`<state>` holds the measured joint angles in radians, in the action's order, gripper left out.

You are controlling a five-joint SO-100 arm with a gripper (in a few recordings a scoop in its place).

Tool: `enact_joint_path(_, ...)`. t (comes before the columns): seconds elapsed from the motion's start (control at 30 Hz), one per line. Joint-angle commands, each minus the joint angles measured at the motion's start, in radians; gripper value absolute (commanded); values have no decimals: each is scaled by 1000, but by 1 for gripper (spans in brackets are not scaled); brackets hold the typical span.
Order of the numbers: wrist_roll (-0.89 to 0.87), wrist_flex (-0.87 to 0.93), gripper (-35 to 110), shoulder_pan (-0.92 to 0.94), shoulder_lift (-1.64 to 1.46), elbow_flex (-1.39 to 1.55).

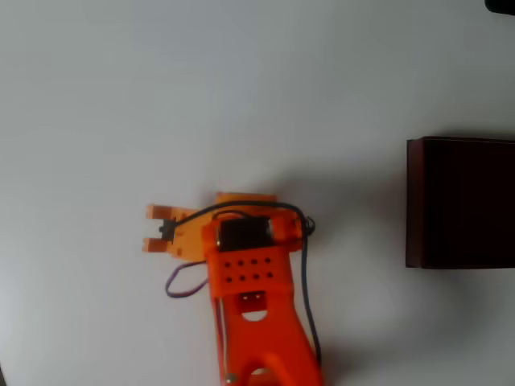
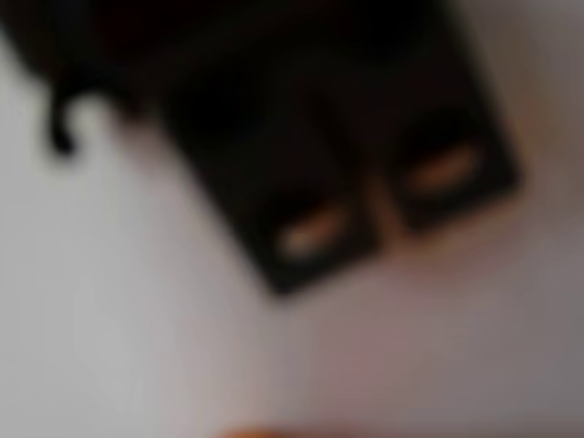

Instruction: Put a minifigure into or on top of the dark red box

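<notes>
In the overhead view the orange arm reaches up from the bottom edge, and its gripper point(image 1: 153, 228) points left over the white table. The two orange fingertips stand a narrow gap apart. A small dark piece, the minifigure point(image 1: 166, 229) by its dark body, is pinched between them; its blue end is hidden. The dark red box point(image 1: 460, 203) stands at the right edge, far to the right of the gripper, with maroon walls and a near-black inside. The wrist view is badly blurred: a dark block with two orange patches hangs over pale table.
A black cable point(image 1: 309, 273) and a purple wire point(image 1: 183, 281) loop beside the arm. The white table point(image 1: 241, 88) stretches between the gripper and the box. A dark object point(image 1: 500, 5) pokes in at the top right corner.
</notes>
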<state>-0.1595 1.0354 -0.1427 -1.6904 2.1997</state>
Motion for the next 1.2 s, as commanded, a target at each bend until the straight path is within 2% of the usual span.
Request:
enact_joint_path(0.0,-28,23,21,-18,-12,-28)
enact_joint_path(0.23,41,58,23,-209,-64,-61)
enact_joint_path(0.37,29,58,23,-239,-64,-54)
enact_joint_path(1.17,20,17,16,-235,2,-31)
